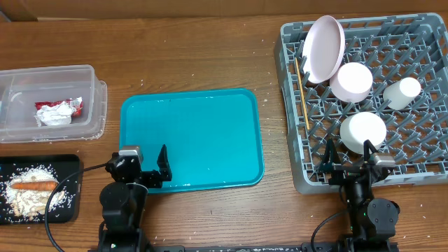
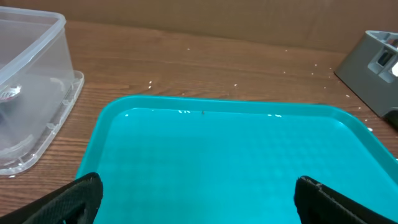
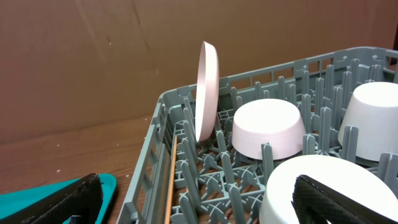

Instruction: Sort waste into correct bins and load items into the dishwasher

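The grey dish rack [image 1: 301, 183] at the right holds an upright white plate [image 1: 323, 47], two upside-down bowls [image 1: 351, 81] [image 1: 362, 131], a small cup [image 1: 402, 92] and chopsticks [image 1: 302, 91] along its left side. The clear tub [image 1: 21, 91] holds the white napkin [image 1: 54, 114] and red wrapper [image 1: 75, 105]. The black tray [image 1: 63, 171] holds pale scraps [image 1: 28, 199] and the orange stick [image 1: 38, 185]. My left gripper [image 1: 143, 162] [image 2: 199, 199] is open and empty over the teal tray's near edge. My right gripper [image 1: 348, 154] [image 3: 199, 199] is open and empty at the rack's near edge, by the nearer bowl [image 3: 323, 186].
The teal tray [image 1: 203, 133] [image 2: 230, 155] lies in the middle with nothing on it. Small white crumbs dot the wooden table. The right wrist view shows the plate [image 3: 207, 90], far bowl [image 3: 268, 127], chopsticks [image 3: 170, 180] and rack wall [image 3: 146, 168].
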Action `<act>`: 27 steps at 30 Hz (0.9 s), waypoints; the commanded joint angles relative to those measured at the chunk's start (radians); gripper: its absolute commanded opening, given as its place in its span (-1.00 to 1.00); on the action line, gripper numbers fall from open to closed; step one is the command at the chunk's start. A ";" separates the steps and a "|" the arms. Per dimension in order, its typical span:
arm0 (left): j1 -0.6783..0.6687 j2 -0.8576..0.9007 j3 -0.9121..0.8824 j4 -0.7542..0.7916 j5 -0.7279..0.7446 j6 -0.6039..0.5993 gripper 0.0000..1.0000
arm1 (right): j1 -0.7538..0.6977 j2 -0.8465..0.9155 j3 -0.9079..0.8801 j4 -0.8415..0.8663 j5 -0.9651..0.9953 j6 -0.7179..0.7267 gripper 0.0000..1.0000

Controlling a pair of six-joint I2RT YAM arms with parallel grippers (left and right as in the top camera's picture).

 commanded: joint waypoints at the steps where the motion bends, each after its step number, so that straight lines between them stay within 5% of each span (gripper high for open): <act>1: -0.002 -0.041 -0.024 0.007 -0.042 0.014 0.99 | 0.004 -0.012 -0.011 0.005 -0.006 -0.007 1.00; 27: 0.010 -0.381 -0.064 -0.097 -0.098 0.022 1.00 | 0.005 -0.012 -0.011 0.005 -0.006 -0.007 1.00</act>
